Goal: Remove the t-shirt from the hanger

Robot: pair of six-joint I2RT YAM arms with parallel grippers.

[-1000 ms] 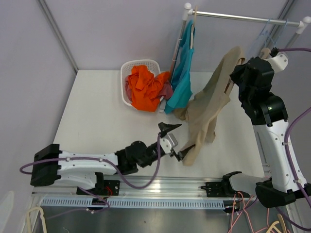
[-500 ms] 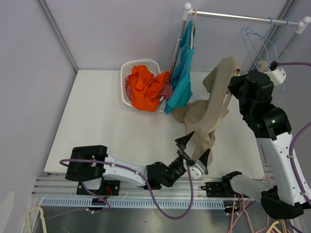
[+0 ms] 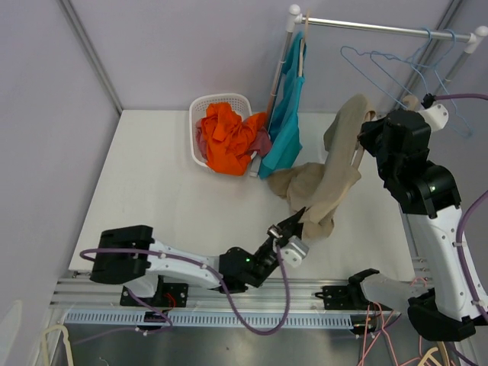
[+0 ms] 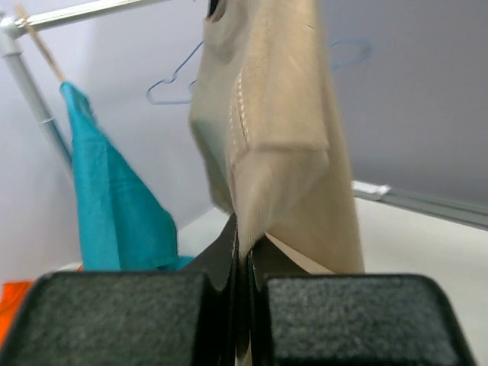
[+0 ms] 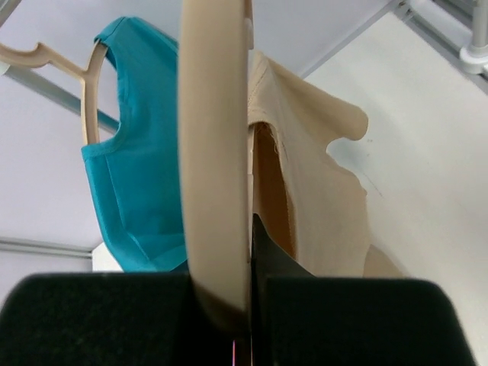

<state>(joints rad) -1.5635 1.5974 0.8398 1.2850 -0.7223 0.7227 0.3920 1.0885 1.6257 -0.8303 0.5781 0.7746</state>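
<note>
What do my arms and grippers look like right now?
Both arms have white links with chunky black joints: left arm, right arm. A purple cable loops along each. The left gripper and right gripper have black, grainy-textured fingers.

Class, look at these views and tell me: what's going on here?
Two robot arms are working a beige t-shirt off its hanger. The right gripper is shut on the hanger, holding it up above the table. The left gripper is shut on the shirt's lower edge. The shirt is not yet off: its top drapes over the hanger.
</note>
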